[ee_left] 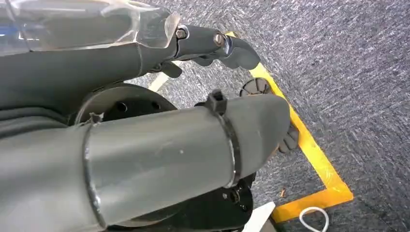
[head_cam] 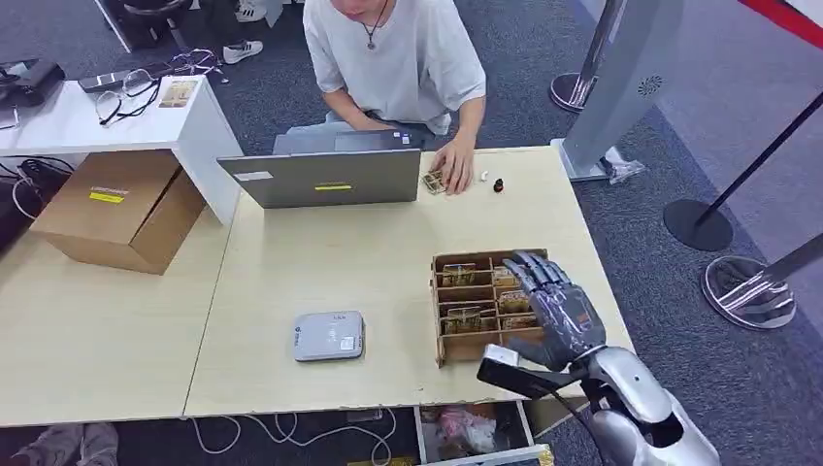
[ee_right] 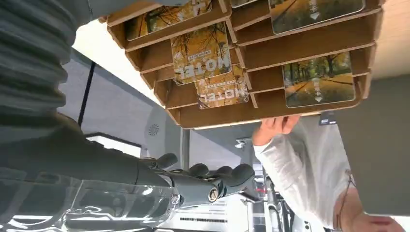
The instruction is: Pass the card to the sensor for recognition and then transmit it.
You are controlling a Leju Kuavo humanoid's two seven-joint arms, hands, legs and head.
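Observation:
A brown cardboard card holder (head_cam: 436,311) stands on the light wooden table at the right, with yellow-printed cards (head_cam: 459,275) in its slots. My right hand (head_cam: 561,306) hovers over the holder's right side, fingers spread, holding nothing. In the right wrist view the holder (ee_right: 270,108) and its "MOTEL" cards (ee_right: 201,52) are close, and the dark fingers (ee_right: 208,182) hang apart from them. The grey-white sensor box (head_cam: 329,335) lies flat, left of the holder. My left hand (ee_left: 203,140) hangs over carpet, empty.
A person sits across the table behind a grey laptop (head_cam: 320,177), one hand (head_cam: 452,160) resting beside a loose card (head_cam: 433,183). A small dark object (head_cam: 498,184) lies nearby. A cardboard box (head_cam: 116,209) stands at the left, stanchion bases (head_cam: 699,225) at the right.

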